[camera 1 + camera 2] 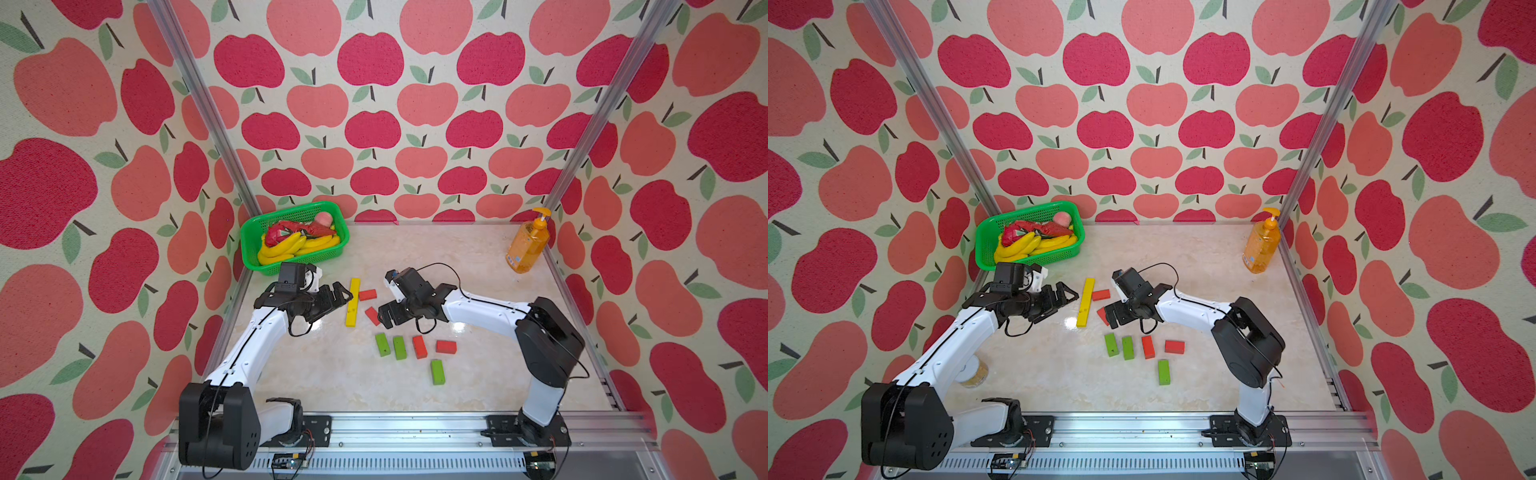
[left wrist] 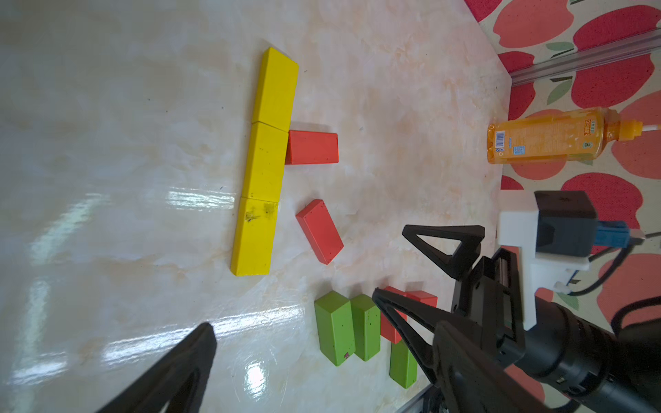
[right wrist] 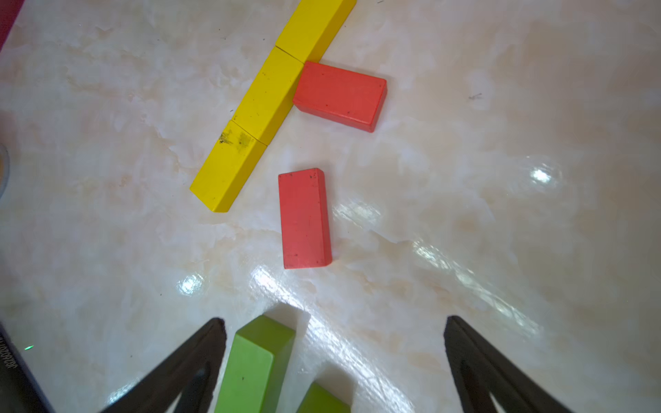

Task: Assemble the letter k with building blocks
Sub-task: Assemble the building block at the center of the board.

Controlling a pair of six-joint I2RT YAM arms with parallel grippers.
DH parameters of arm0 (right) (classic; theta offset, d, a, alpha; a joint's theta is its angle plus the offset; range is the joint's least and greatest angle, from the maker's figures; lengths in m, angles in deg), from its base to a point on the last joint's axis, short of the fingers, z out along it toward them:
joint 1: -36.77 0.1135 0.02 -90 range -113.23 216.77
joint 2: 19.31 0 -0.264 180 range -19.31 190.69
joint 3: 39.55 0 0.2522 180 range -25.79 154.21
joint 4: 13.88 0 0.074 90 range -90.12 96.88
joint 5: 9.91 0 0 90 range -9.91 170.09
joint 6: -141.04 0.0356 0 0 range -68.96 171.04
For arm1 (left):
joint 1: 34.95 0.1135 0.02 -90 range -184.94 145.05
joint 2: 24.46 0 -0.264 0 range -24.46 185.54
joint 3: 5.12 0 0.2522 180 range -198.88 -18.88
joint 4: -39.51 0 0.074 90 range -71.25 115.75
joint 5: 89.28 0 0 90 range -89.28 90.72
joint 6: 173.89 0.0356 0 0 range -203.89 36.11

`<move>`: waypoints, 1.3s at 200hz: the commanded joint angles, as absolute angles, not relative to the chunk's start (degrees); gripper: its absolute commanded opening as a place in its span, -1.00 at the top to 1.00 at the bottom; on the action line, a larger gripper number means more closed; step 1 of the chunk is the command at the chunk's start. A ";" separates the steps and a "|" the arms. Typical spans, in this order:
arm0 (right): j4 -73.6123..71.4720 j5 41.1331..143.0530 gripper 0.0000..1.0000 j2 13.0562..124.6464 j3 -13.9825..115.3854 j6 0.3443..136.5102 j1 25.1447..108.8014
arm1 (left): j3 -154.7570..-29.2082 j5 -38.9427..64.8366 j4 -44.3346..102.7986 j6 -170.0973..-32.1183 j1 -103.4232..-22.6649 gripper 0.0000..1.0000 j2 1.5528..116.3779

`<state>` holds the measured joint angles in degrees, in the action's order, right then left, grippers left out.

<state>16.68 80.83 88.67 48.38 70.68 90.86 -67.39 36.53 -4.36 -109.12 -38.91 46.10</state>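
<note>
Three yellow building blocks form a straight bar (image 1: 353, 302) (image 2: 264, 164) on the marble table. One red brick (image 1: 367, 295) (image 3: 339, 96) touches the bar's side. A second red brick (image 2: 319, 231) (image 3: 304, 218) lies slanted just apart from the bar. Three green bricks (image 1: 382, 344) and two red ones (image 1: 446, 346) lie loose nearer the front. My left gripper (image 1: 343, 303) (image 2: 323, 327) hovers open at the bar's left, holding nothing. My right gripper (image 1: 384, 309) (image 3: 334, 320) is open and empty, right of the slanted red brick.
A green basket (image 1: 286, 208) of bananas stands at the back left, close behind my left wrist. An orange soap bottle (image 1: 527, 245) stands at the back right. A jar (image 1: 973, 372) sits under my left arm. Patterned walls enclose the table.
</note>
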 commanded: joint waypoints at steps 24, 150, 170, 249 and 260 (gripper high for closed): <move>21.63 76.36 -0.78 96.52 56.04 65.76 92.89 | -63.30 53.13 1.59 -106.87 -31.55 -0.95 45.84; 24.51 73.25 -0.22 103.24 62.09 60.95 95.34 | -62.38 51.28 1.03 -109.00 -27.07 -0.95 48.14; 25.13 73.08 -0.22 104.28 63.04 60.58 95.76 | -62.30 50.75 0.92 -108.98 -27.03 -0.95 48.19; 24.54 75.78 0.22 104.18 62.36 55.50 95.93 | -62.30 48.73 -0.09 -109.49 -26.93 -0.95 48.13; 24.36 76.69 0.26 104.19 61.83 52.98 95.65 | -62.13 48.54 -0.09 -109.69 -27.03 -0.95 48.05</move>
<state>23.17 74.18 103.56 62.28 58.33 95.97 -61.73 49.64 1.32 -108.86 -27.31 47.76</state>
